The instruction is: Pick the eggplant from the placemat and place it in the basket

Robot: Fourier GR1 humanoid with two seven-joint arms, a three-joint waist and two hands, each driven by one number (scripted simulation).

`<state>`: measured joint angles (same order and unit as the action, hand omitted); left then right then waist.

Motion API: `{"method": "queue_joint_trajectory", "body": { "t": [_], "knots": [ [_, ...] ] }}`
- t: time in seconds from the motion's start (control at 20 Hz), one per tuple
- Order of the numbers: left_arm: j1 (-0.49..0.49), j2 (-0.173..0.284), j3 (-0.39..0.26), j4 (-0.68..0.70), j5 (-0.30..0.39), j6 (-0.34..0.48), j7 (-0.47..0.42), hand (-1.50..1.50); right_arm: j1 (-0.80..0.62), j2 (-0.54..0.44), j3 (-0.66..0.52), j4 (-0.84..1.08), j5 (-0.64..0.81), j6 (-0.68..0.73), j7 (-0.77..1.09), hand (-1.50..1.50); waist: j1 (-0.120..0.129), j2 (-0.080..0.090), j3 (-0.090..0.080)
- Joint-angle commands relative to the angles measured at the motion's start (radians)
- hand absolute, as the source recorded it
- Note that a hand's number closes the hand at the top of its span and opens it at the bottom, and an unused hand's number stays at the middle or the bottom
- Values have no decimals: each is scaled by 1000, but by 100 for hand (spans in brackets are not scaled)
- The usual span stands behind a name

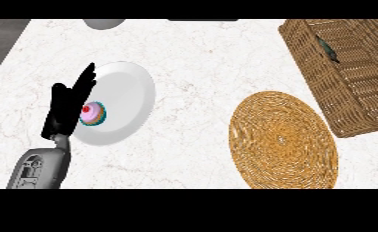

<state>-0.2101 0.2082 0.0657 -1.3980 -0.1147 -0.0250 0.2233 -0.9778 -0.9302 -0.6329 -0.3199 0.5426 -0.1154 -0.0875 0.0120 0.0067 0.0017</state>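
Note:
The round woven placemat (283,141) lies at the right of the counter with nothing on it. The brown wicker basket (347,91) stands at the upper right, running off the view's edge. Inside it a small dark shape (327,48) shows near the top; it looks like part of the eggplant, mostly hidden by the basket wall. My left hand (68,107) rests at the left with its fingers straight and pointing up, overlapping the rim of a white plate. It holds nothing. My right hand does not show.
The white plate (125,96) at the left carries a pink cupcake (92,114) right beside my left hand. A grey rounded object (103,23) and a dark item (203,20) sit at the far edge.

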Motion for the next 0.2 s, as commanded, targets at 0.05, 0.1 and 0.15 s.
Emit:
{"method": "queue_joint_trajectory", "body": {
  "t": [0.05,0.1,0.15],
  "knots": [
    [-38,-15,0,25,0,5,12,0,102,-111,-68,55,-69,90,-66,-150,-3,3,1],
    [7,-48,-33,-25,-28,38,19,0,167,-125,-81,46,-82,97,-122,-150,-8,-2,1],
    [13,-11,-6,-17,-2,0,12,0,183,-149,-118,57,-119,123,-142,-150,-7,-1,1]
  ]
}}
